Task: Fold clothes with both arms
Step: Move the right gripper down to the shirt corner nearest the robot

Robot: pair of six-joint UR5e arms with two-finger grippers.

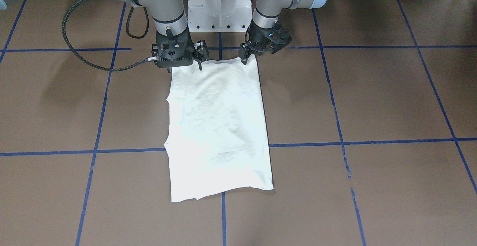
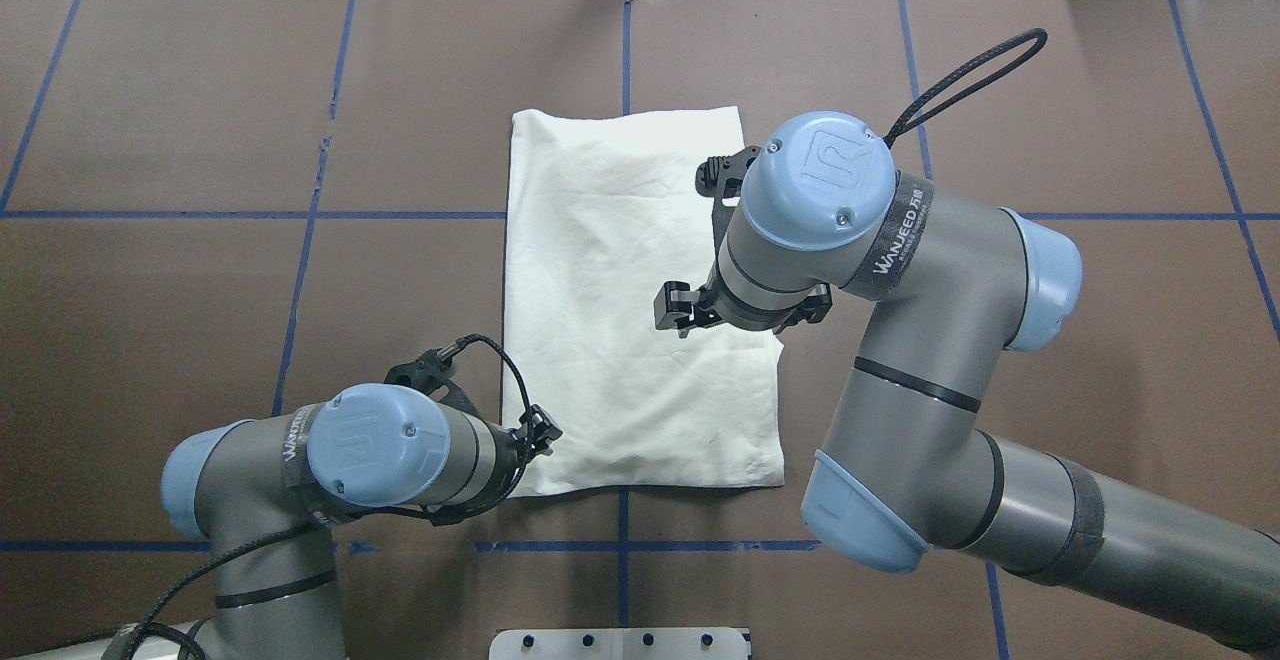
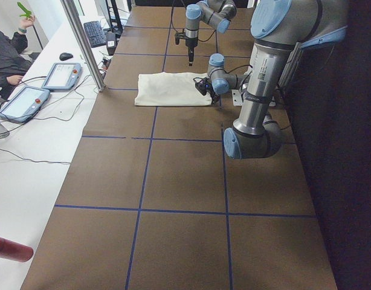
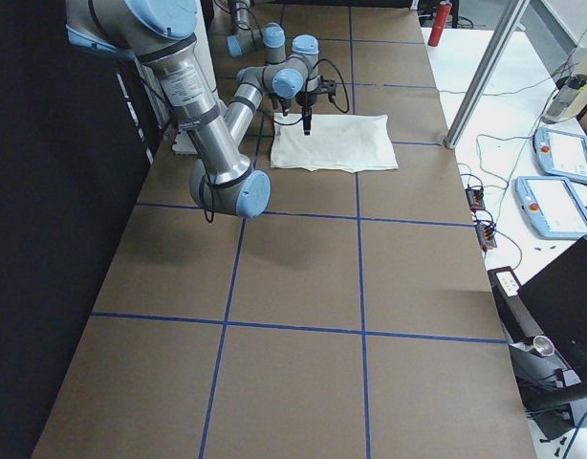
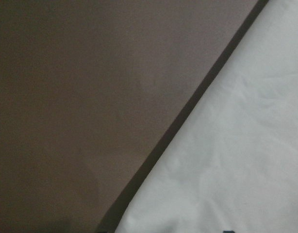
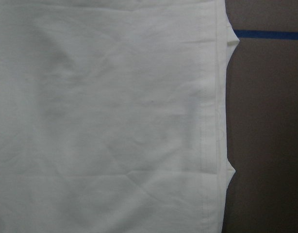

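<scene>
the shirt [image 1: 218,126] lies flat, plain side up, at the centre of the bench [image 1: 372,100]. its long axis runs from the robot-side edge toward the far edge. we find only the left arm at its robot-side short edge. the left fingers [image 1: 245,57] sit low at the left corner, and we cannot tell their state. the right fingers [image 1: 201,66] hang apart over the middle of the right side. we judge the next fold carries this edge along the long axis.

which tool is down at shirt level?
The left tool, low at the shirt's near-left corner. The right tool hangs clearly higher, above the shirt's right side, pointing down.
</scene>
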